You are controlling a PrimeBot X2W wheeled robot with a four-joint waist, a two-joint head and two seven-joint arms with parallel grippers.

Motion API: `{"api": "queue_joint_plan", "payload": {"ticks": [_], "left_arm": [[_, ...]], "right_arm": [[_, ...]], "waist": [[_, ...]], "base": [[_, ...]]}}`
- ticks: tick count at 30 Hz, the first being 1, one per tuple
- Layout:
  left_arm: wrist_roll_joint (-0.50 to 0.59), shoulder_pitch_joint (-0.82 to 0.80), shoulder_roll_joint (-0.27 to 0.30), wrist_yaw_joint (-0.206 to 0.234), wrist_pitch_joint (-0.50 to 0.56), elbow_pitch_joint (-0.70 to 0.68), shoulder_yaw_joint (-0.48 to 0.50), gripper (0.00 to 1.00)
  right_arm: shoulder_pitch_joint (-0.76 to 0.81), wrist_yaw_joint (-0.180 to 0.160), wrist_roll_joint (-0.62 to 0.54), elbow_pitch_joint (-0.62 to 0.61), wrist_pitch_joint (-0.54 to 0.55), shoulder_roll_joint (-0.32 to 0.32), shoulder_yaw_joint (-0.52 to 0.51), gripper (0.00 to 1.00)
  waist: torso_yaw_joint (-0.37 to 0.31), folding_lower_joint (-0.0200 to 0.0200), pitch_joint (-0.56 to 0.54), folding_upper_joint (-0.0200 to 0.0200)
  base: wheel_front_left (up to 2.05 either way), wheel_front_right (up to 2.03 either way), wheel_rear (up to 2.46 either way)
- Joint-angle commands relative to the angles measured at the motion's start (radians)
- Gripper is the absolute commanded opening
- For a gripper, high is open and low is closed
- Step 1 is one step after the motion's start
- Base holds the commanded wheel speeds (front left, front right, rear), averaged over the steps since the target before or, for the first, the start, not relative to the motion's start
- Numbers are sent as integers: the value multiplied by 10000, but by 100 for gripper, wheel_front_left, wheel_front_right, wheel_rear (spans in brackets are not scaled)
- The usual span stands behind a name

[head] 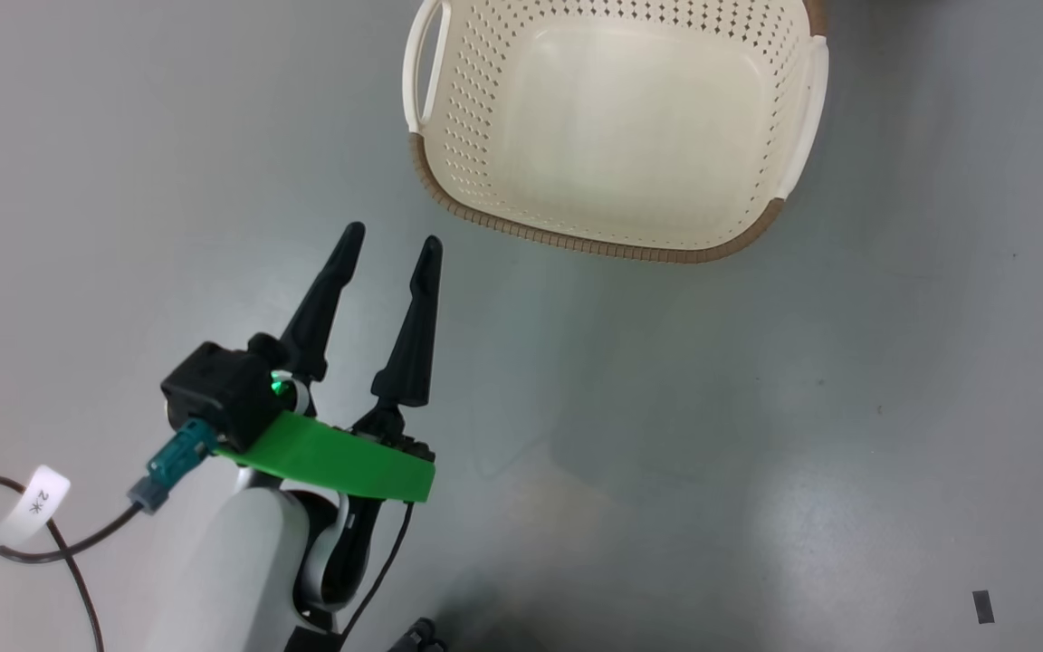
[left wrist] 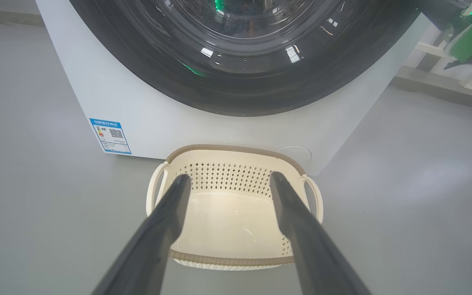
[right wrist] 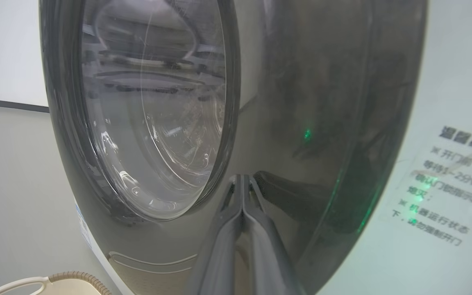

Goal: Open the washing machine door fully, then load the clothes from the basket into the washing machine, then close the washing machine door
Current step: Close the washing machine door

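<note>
**Cream basket on the floor, door flush to the machine**

Grey floor [head: 757,407] carries the basket [head: 476,127], and its perforated walls and smooth bottom lie in plain sight from the head view. From the left wrist, the basket [left wrist: 236,148] sits just in front of the washing machine [left wrist: 137,102], below the washing machine door [left wrist: 240,86]. The door's glossy black rim lies flush against the white front. A blue label sticker [left wrist: 110,136] sits low on that front, to the left of the basket in that view.

The left end effector [head: 392,240] hangs near the basket's brown rim with its two dark fingers spread wide and nothing between them. A green bracket [head: 331,457] sits behind the fingers.

The right end effector [right wrist: 242,180] has its fingers pressed together, pinching nothing. Its tips are right at the black rim of the washing machine door [right wrist: 301,102], beside the glass bowl. Whether they touch it I cannot tell. A corner of the basket [right wrist: 68,278] shows low in the right wrist view.
</note>
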Motion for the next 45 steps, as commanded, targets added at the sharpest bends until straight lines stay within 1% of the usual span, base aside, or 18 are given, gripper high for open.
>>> {"api": "queue_joint_plan", "payload": {"ticks": [1,13,19,24,28,32,38,45], "left_arm": [[-42,-38,234,-27,-63,-163,361,100],[49,-38,250,-27,-63,-87,437,100],[122,110,344,-27,-63,-68,572,100],[188,292,396,-27,-63,-73,720,100],[272,498,472,-27,-63,-59,832,100],[322,731,538,-27,-63,-20,1030,100],[482,1159,676,-27,-63,-10,1291,100],[616,1741,816,-27,-63,23,1610,100]], "right_arm": [[-194,-90,-67,-273,41,97,-200,0],[252,-90,-55,-213,41,222,23,0],[772,-90,75,-304,41,278,88,0],[1478,-90,123,-509,41,396,412,0],[2408,-90,498,-897,41,664,415,0],[3600,-90,804,-1568,41,833,293,0],[5515,-90,916,-2575,41,1146,-317,0],[7475,-90,842,-3461,41,1901,-1153,0]], "waist": [[-23,0,-7,0],[-173,0,-324,0],[-319,0,-804,0],[-548,0,-1263,0],[-852,0,-1806,0],[-1184,0,-2394,0],[-1692,0,-3292,0],[-2325,0,-4159,0]], "base": [[0,0,0],[0,0,0],[0,0,0],[0,0,0],[0,0,0],[0,0,0],[0,0,0],[0,0,0]]}}
